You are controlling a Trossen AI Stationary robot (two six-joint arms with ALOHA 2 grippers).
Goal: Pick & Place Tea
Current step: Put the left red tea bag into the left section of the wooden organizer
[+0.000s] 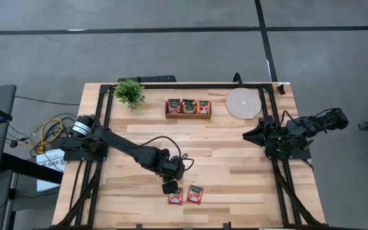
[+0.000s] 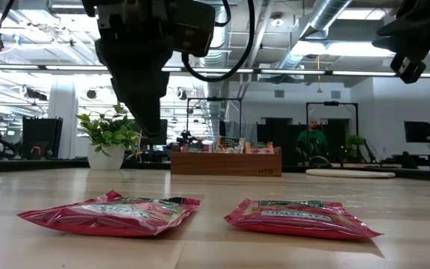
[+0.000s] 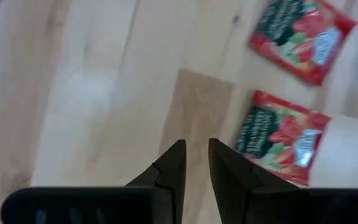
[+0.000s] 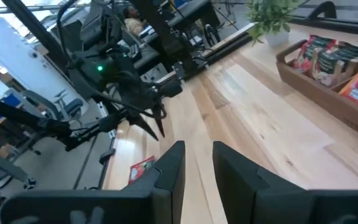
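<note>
Left gripper (image 1: 170, 186) hung just above the table's near edge, beside the nearer-left red sachet (image 1: 175, 197), fingers (image 3: 169, 171) parted by a narrow gap with only bare wood between them, clamped on nothing. Second red sachet (image 1: 195, 193) lay flat just right of the first, the two close but apart. From table height, both packets (image 2: 110, 213) (image 2: 295, 217) seen lying loose on the boards, untouched by the dark gripper (image 2: 146, 112) overhead.

Wooden tray (image 1: 188, 115) stood at the far middle of the table, already holding three sachets (image 1: 188, 106) upright side by side. Potted plant (image 1: 130, 92) to its left, round pale disc (image 1: 243, 103) to its right.

Right gripper (image 1: 249, 135) waited well off at the right side of the table, fingers (image 4: 166, 171) slightly apart, empty.

Judged part done: three packets in the tray, two left on the near boards. No grasp begun yet on either. Judged next: settling over the nearer-left packet, closing on it, carrying it to the tray, then the same for its neighbour.
</note>
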